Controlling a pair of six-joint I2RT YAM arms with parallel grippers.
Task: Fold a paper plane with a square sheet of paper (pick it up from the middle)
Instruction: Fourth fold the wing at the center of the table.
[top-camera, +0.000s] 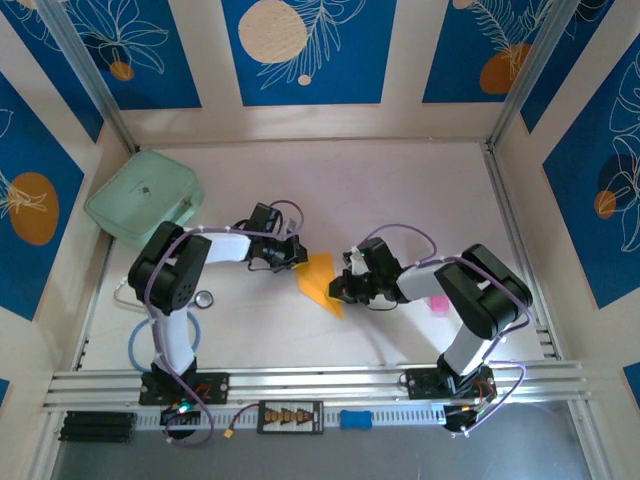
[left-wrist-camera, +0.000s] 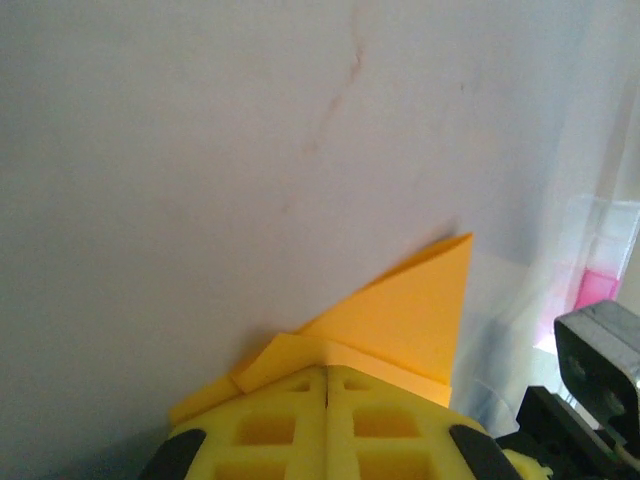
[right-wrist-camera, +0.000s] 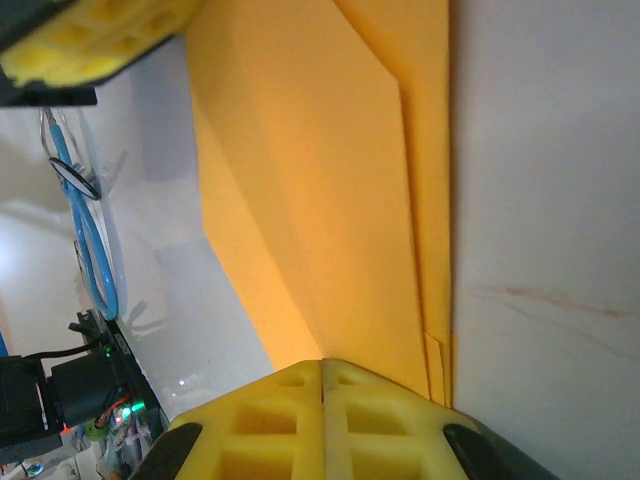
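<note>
**Both grippers clamped on the folded paper, mid-table**

We find the orange-yellow paper (top-camera: 320, 283) at the centre of the top view, folded to a pointed shape with layered creases. It sits low over the white table (top-camera: 400, 190); we cannot tell whether it rests flat. The left gripper (top-camera: 296, 262) meets its upper left edge and the right gripper (top-camera: 341, 290) its right edge. In each wrist view the yellow pads press together with the paper's edge pinched between them. The two grippers face each other closely across the sheet.

Around:
- mint-green case (top-camera: 145, 198), upper left, well apart
- small pink object (top-camera: 438, 303), beside the right arm
- round metal ring (top-camera: 205, 298) and blue cable loop (top-camera: 133, 345), near the left arm
</note>
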